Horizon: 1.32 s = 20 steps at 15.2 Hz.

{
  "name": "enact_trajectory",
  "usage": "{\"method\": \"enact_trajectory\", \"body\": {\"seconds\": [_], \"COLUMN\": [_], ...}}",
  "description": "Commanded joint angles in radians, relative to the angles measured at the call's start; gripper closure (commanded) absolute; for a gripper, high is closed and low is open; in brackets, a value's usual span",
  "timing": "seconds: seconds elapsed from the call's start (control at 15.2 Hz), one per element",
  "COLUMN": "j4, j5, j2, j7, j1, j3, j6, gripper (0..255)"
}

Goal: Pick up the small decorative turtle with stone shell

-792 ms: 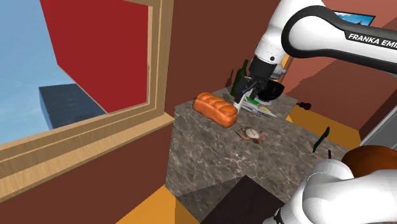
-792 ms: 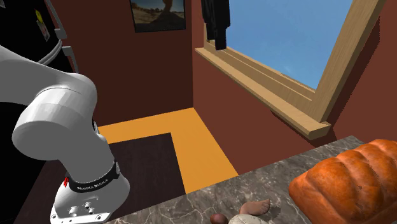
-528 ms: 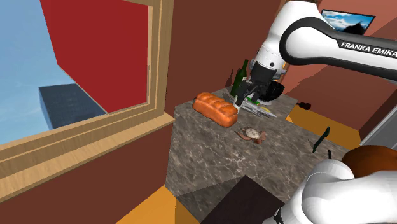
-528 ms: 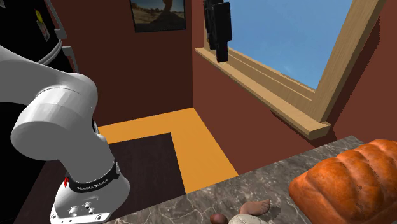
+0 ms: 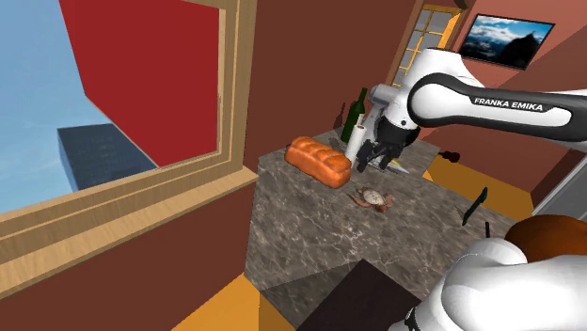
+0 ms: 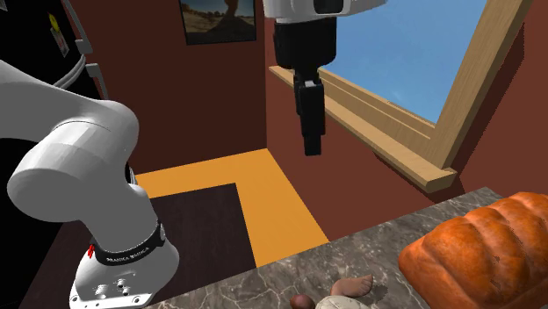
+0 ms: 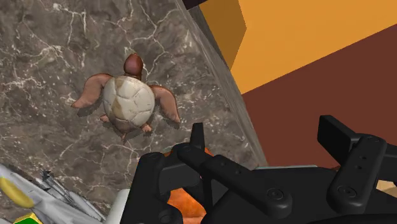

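Marble-looking dark grey table (image 5: pixel 301 235) with white veins is where the stuff sits. The small brown turtle with a pale, stone-looking shell (image 5: pixel 373 197) is lying flat on it, belly down, not far from the table edge that drops off to the orange floor (image 6: pixel 281 197). In the wrist view the turtle (image 7: pixel 129 105) is out ahead of the all-black two-finger claw (image 7: pixel 264 130) and off to one side, so it's not between the fingers at all. The claw is spread wide with nothing in it, hanging in the air clear of the turtle. In the shoulder view the claw (image 5: pixel 374 157) is over by the end of a fat orange-brown loaf of bread (image 5: pixel 320 161), and there's a dark green bottle (image 5: pixel 355 113) standing behind that. The second exterior view has the claw (image 6: pixel 310 123) pointing down in front of a light wooden window sill (image 6: pixel 395 145), well above the turtle (image 6: pixel 347 298) and the loaf (image 6: pixel 479 250).
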Motion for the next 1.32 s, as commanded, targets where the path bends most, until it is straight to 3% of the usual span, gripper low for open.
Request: {"method": "enact_trajectory", "body": {"seconds": [0.0,0.92,1.25], "j4": [-0.040,-0.219,-0.245], "j5": [-0.015,-0.121,-0.124], "j2": [0.006,0.200,0.260], "j7": [-0.005,-0.084,-0.099], "j1": [-0.025,-0.200,-0.205], "j3": [-0.029,-0.283,-0.318], "j6": [0.047,0.417,0.502], "gripper": [0,0,0]}}
